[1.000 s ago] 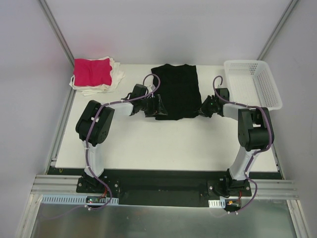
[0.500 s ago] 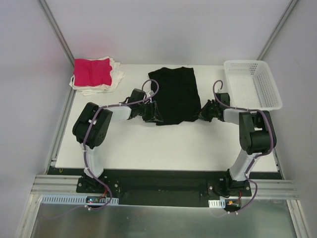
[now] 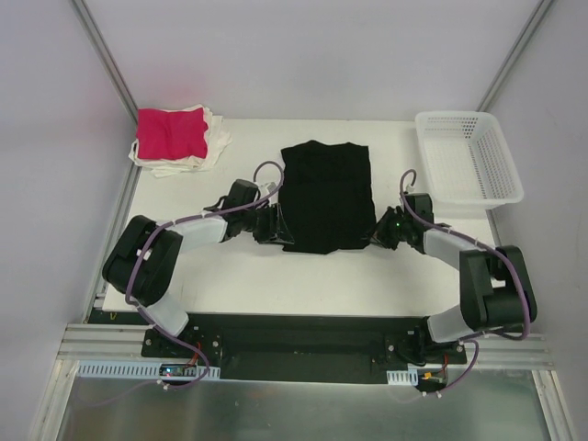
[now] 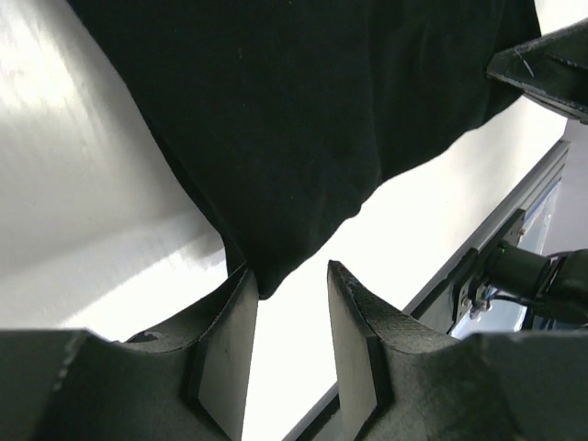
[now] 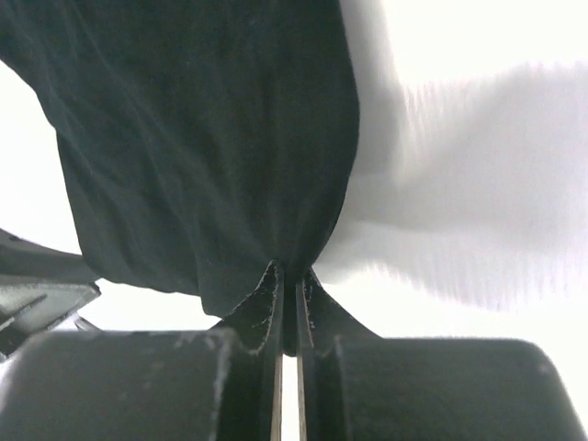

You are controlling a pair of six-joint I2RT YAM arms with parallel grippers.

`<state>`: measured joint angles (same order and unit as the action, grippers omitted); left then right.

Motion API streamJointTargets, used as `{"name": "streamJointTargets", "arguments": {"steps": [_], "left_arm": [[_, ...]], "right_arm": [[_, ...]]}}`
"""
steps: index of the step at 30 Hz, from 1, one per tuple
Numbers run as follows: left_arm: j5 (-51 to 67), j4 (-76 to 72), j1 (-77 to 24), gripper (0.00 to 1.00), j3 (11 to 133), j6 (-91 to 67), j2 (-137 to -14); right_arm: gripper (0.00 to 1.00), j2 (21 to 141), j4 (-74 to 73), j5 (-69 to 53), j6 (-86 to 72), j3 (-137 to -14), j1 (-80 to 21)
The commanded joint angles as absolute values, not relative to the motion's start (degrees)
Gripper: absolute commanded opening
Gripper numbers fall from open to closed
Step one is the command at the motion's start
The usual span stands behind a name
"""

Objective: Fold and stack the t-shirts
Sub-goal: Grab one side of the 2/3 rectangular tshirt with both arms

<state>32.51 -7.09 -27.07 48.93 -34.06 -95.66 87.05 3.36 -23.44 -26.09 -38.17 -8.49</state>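
Right gripper point(image 5: 289, 271) clamps the shirt point(image 3: 326, 193) at its near-right corner. Left gripper point(image 4: 288, 271) sits half-open around the near-left corner. We judge a fold is being readied.

Left arm point(image 3: 175, 243) stretched low toward the black t-shirt point(image 3: 326, 193), left gripper point(image 3: 273, 227) at its near-left corner, jaws partly apart with the corner tip between them. Right arm point(image 3: 459, 253) low, elbow out right, right gripper point(image 3: 381, 231) pinched tight on near-right corner
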Motion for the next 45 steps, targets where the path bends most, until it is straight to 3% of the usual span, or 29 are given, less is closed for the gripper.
{"name": "streamJointTargets", "arguments": {"steps": [1,10,11,12,14,17,18,21,25,45], "left_arm": [[32.17,-6.68,-27.6,0.35,44.83,-34.37,-90.53],[31.99,-6.68,-28.21,0.34,38.77,-35.16,-87.28],[31.99,-6.68,-28.21,0.34,38.24,-35.24,-87.01],[31.99,-6.68,-28.21,0.35,37.88,-35.16,-86.66],[31.64,-5.98,-28.21,0.37,37.35,-34.81,-85.78],[29.98,-3.35,-28.21,0.52,38.32,-33.67,-84.99],[28.58,-2.56,-28.21,0.66,38.76,-33.23,-84.73],[27.25,-0.36,-28.21,0.84,41.04,-31.56,-84.64],[26.72,-0.26,-28.13,0.91,42.71,-30.32,-86.04],[30.32,-6.33,-28.04,0.89,39.91,-31.2,-92.9]], "right_arm": [[0.01,78.77,-1.82,-24.79,-24.7,-33.85,-10.81],[0.01,74.62,-5.09,-24.52,-27.07,-28.04,-18.8],[0.03,74.18,-5.45,-23.83,-27.33,-27.78,-18.9],[0.12,73.83,-6.06,-23.56,-27.51,-27.51,-18.98],[0.21,73.04,-7.55,-21.72,-27.34,-27.68,-18.98],[0.31,70.67,-10.98,-18.73,-26.19,-28.47,-18.9],[0.42,69.45,-12.38,-17.94,-25.15,-28.82,-18.81],[0.56,67.6,-15.11,-15.65,-23.91,-29.97,-18.55],[0.58,66.97,-15.82,-14.85,-22.15,-29.71,-16.45],[0.57,73.65,-0.62,-16.87,-25.13,-24.0,-15.73]]}}
